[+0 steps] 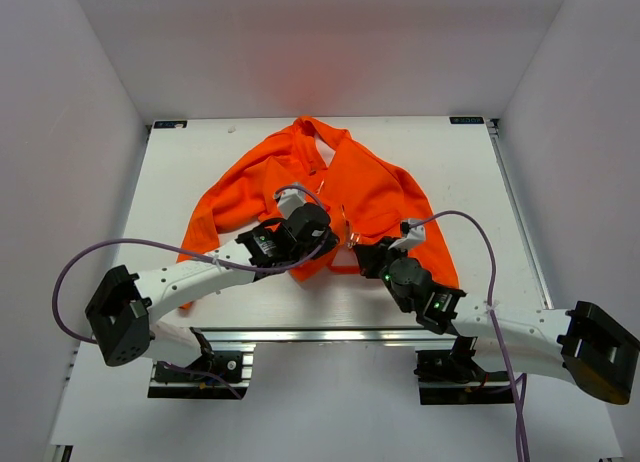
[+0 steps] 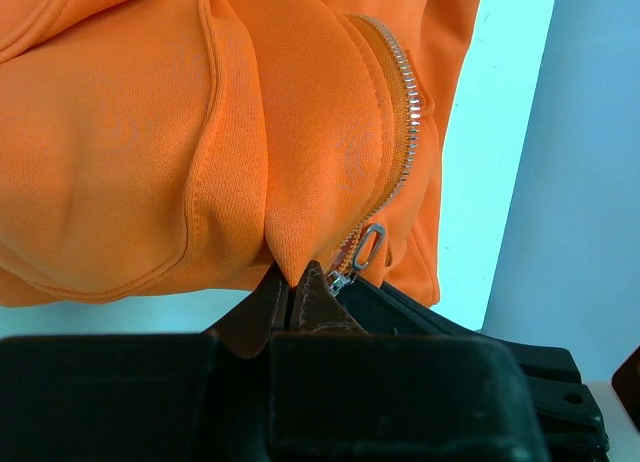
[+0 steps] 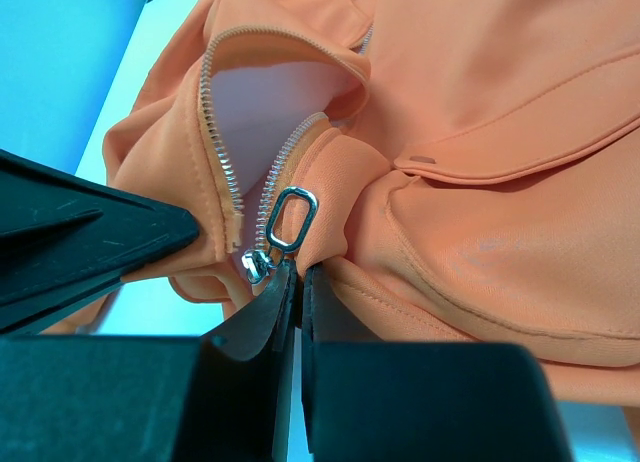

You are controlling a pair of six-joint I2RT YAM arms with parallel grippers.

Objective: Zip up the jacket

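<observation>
The jacket (image 1: 370, 187) lies mid-frame in the top view. My left gripper (image 2: 290, 282) pinches a hem fold (image 2: 285, 227), and my right gripper (image 3: 295, 274) pinches cloth under the zipper pull (image 3: 281, 244). I fear these thin grips slip, leaving the teeth (image 3: 212, 132) unmated.

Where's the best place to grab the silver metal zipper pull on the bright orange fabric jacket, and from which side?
Pinch the silver zipper pull across its flat loop, probably coming from the hem side: the loop stands free of the orange jacket fabric there.
</observation>
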